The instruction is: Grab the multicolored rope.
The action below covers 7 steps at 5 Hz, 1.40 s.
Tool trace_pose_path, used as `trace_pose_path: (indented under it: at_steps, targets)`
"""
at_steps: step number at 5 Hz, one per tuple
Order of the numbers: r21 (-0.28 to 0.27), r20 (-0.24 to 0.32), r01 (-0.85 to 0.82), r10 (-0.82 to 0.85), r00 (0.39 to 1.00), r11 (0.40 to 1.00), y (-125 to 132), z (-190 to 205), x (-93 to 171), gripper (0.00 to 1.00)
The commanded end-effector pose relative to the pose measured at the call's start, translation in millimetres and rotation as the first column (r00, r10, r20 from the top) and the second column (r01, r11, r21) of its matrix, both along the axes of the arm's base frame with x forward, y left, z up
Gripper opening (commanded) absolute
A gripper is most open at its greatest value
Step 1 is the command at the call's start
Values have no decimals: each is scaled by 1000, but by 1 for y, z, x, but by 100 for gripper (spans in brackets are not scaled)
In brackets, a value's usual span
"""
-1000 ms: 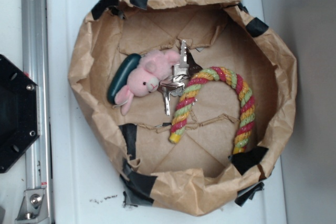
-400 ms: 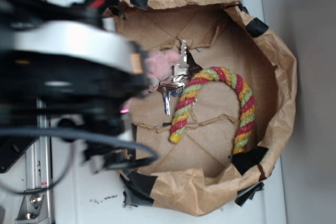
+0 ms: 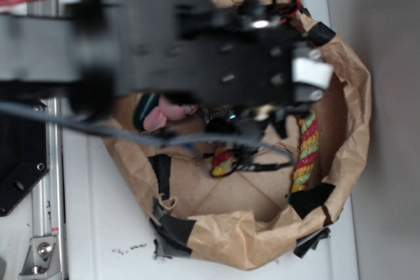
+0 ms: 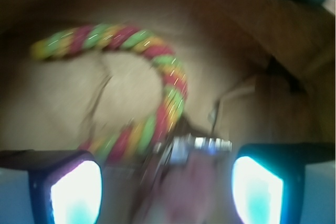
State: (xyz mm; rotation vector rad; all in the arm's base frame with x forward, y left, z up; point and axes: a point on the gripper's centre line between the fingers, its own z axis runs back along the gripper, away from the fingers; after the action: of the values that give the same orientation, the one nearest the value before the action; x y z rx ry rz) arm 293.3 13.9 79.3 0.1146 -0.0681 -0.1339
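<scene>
Rope (image 4: 157,93) arches between open gripper (image 4: 167,184) and bag wall (image 4: 220,19).

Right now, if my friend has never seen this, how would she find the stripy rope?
Look inside the crumpled brown paper bowl edged with black tape. Two ends of the multicolored rope poke out from under the black robot arm; the wrist view shows it bent in an arch. It is the only thick twisted cord, striped red, yellow and green, unlike the soft pink plush toy nearby.
</scene>
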Motion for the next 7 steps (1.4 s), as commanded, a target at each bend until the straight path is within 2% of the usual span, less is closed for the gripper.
trace_pose_path:
  at_steps: [1,2,3,4,6,7]
  targets:
    - [-36,37,-21,22,999,999,-1,-24,34,100]
    - [-50,-73,-3,-1,997,999,-6,-57,30,100]
    - [-88,-146,-39,26,989,995,2,-64,32,100]
    - [-61,-188,-84,71,980,995,2,-69,32,0]
    - [-82,-188,-85,68,980,993,3,-68,34,0]
    - [-55,-117,-51,45,992,997,0,-42,27,0]
